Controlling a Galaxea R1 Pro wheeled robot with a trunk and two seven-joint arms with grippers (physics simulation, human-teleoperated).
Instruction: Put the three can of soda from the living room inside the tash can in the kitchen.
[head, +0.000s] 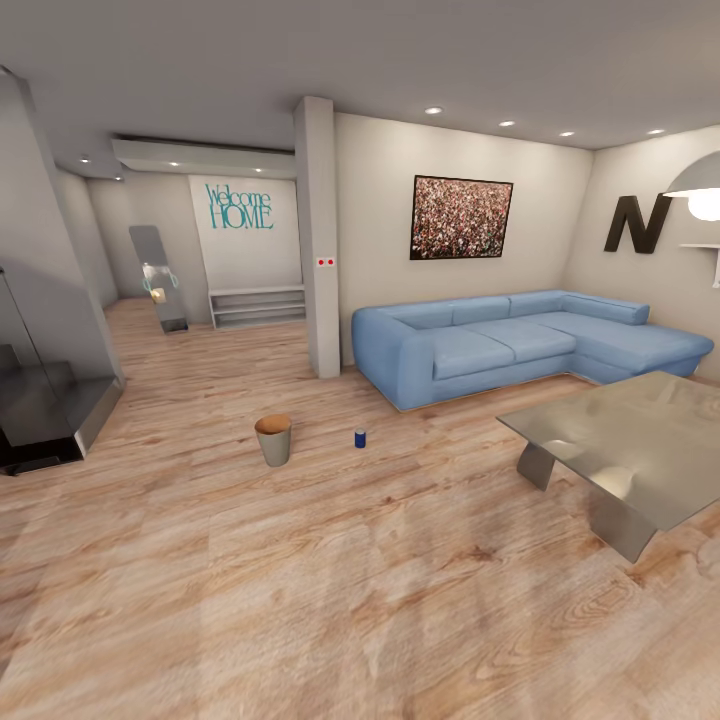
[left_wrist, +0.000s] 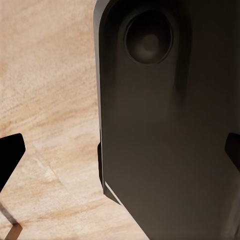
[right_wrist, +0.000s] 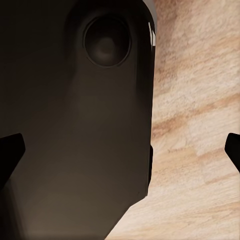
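Living room seen from the head camera, with the bin and one can on the floor.

The tash can (head: 273, 439) stands upright on the pale wood floor (head: 330, 590), and a dark blue can of soda (head: 360, 438) stands near it, apart from it, on the side of the light blue sofa (head: 520, 343). The grey low table (head: 640, 450) is near the sofa, and a black N (head: 636, 224) hangs on the wall. In each wrist view, the left gripper (left_wrist: 120, 150) and the right gripper (right_wrist: 120, 147) have their fingertips far apart at the two edges, holding nothing, with a dark robot part (left_wrist: 165, 125) between them above the floor.
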